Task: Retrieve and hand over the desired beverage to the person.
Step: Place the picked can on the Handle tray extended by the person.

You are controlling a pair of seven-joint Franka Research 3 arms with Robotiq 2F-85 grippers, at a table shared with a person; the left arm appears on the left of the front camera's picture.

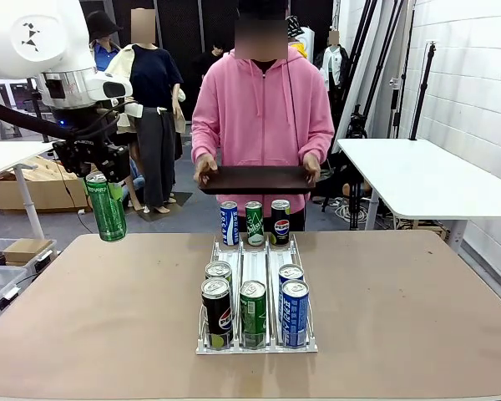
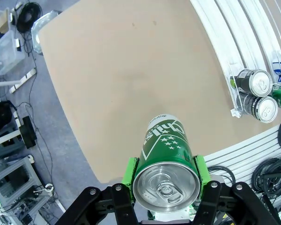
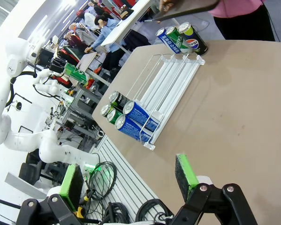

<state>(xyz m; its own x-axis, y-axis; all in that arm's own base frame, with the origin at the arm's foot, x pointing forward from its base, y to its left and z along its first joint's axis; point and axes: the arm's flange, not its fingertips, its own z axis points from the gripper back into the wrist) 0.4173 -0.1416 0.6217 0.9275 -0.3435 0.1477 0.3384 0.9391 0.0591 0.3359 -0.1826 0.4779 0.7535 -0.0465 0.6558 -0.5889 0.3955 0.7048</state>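
Where the left pincer (image 1: 98, 174) is clenched round the top of a green can (image 1: 107, 209) with white stars on its label, the can hangs upright in the air, well to the left of the rack (image 1: 255, 259), near the far-left corner of the tabletop (image 1: 401, 309). Beyond the rack stands the person (image 1: 263, 109), both hands on a dark tray (image 1: 255, 179). At the rack's far end stand three cans (image 1: 255, 222), blue, green and one reading "pepsi". At its near end stand five cans (image 1: 252, 311): two blue, one green, one black with the Pepsi mark, and one behind it. The right pincer (image 3: 130, 180) is released, grasping nothing
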